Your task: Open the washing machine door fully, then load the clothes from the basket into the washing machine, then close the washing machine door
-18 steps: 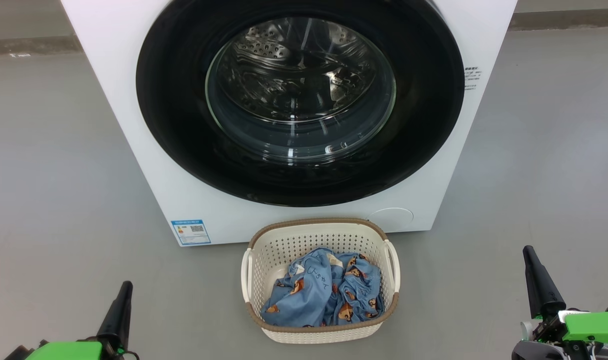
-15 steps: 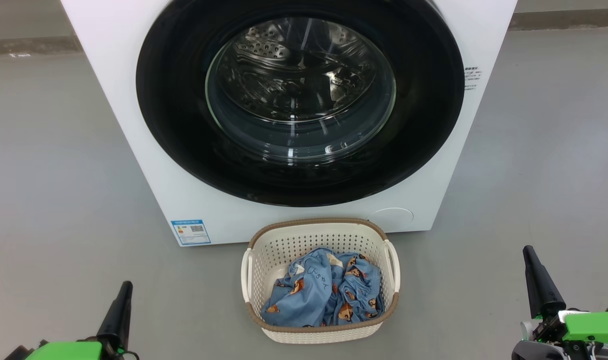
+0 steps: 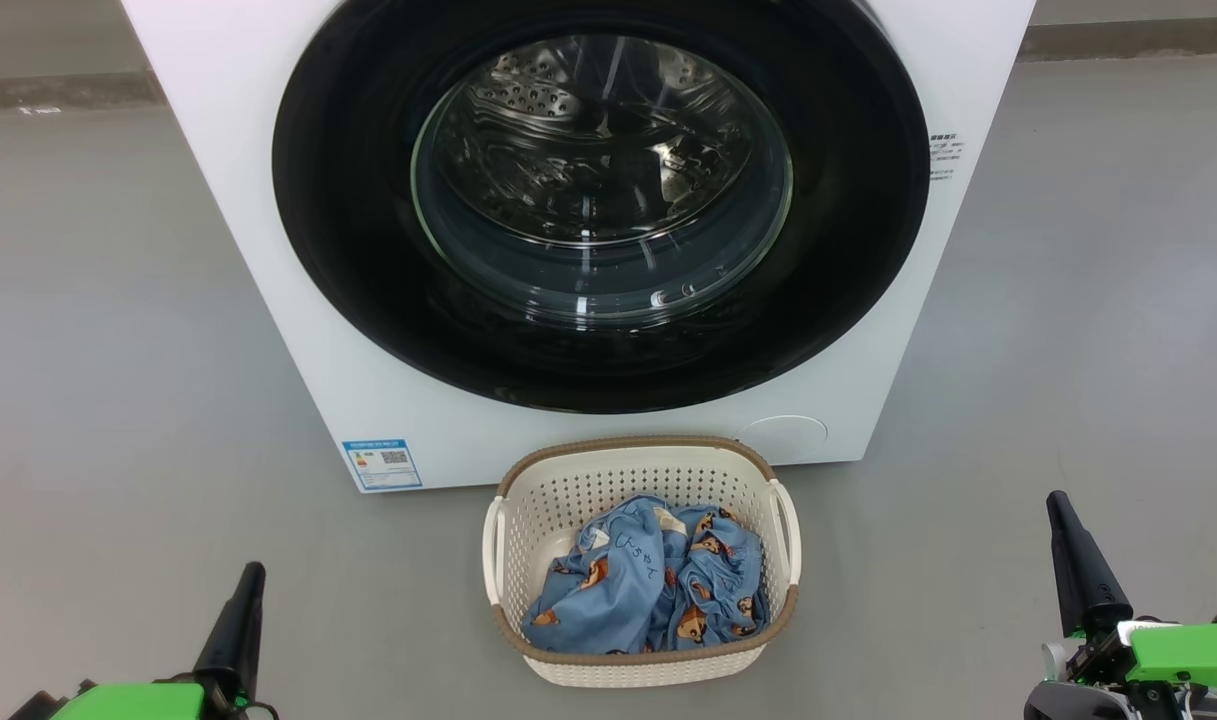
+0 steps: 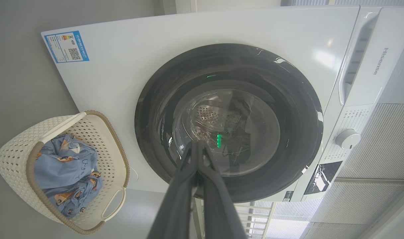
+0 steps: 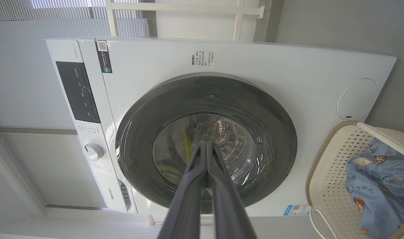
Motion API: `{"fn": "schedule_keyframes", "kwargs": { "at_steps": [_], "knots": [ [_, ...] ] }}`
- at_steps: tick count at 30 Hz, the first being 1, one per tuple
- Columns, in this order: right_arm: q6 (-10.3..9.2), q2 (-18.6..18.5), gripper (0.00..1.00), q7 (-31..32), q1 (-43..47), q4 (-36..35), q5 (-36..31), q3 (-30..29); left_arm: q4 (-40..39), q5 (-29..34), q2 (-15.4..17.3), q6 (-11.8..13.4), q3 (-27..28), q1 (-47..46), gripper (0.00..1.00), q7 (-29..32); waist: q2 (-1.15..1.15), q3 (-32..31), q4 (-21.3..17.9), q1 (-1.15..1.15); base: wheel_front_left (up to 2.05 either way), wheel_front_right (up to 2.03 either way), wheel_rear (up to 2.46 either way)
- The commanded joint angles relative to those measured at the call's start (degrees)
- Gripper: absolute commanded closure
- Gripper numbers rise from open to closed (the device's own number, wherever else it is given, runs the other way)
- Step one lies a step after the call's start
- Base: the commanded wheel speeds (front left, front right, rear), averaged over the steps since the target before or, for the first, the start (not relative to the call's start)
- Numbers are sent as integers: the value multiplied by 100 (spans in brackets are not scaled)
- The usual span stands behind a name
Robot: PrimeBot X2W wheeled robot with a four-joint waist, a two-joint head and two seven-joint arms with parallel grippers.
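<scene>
Grey smooth floor [image 3: 118, 350] fills the room in front, with pale ribbed wall panels [image 5: 32, 73] behind the machine in the right wrist view. Big white front-loading washing machine [image 3: 268, 250] stands square on to the head camera. Its large round door with a glossy black rim [image 3: 348, 250] is closed flat against the front, and the steel perforated drum shows through the clear bulging glass window [image 3: 598, 200]. Small cream-white perforated plastic basket with a brown woven-look rim [image 3: 608, 480] sits on the floor just in front of the washer, below the door and centred between the two arms. Light blue clothes printed with small brown bears [image 3: 648, 590] lie crumpled inside the basket, below its rim. Left gripper [image 3: 251, 575] is low at the lower left of the head view, dark fingers pressed together with nothing between them, pointing up and slightly right, over bare floor and well apart from the basket. Right gripper [image 3: 1060, 505] is at the lower right, also closed and empty, tilted slightly left, with its tip higher in that view than the left one. A green housing sits behind each [image 3: 1183, 650]. Both wrist cameras are rolled sideways: the left gripper's tips [image 4: 197, 146] and the right gripper's tips [image 5: 206, 144] line up with the door glass, not touching it. Blue label sticker [image 3: 381, 463] sits low on the front at left, round flap [image 3: 783, 437] low at right, and a white knob [image 4: 347, 138] on the control strip.
</scene>
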Motion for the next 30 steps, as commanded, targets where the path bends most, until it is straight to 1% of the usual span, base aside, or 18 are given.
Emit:
{"fn": "schedule_keyframes", "kwargs": {
  "at_steps": [1, 5, 6, 11, 17, 21, 30],
  "knots": [
    [8, -18, 100, 34, -244, -143, -86, 98, -120, 76, 71, 2, 190, -271, 100, 39, 0, 0, 0, 0, 0, 0, 0],
    [8, -18, 100, 35, -244, -143, -86, 98, -120, 78, 70, 2, 191, -272, 100, 40, 0, 0, 0, 0, 0, 0, 0],
    [1, 0, 0, 0, 0, 0, -1, 0, 0, 0, 0, 0, 1, 0, 0, 1, 0, 0, 0, 0, 0, 0, 0],
    [1, 92, 0, -11, 208, 359, 7, 23, 298, 2, -119, 3, -31, 245, 0, -11, 0, 5, 0, 0, 0, 0, 0],
    [1, 82, 0, -106, 199, 339, -41, 86, 220, 49, -103, 2, -59, 246, 0, -99, 0, -2, 9, 9, 0, 0, 0],
    [2, 56, 0, -178, 192, 345, -132, 141, 173, 117, -72, 1, -95, 254, 0, -172, 0, 6, 14, 1, 0, 0, 0],
    [2, -10, 0, -333, 141, 360, -525, 216, 66, 409, 17, 0, -162, 245, 0, -326, 0, 12, 29, 0, 0, 0, 0]
  ]
}}
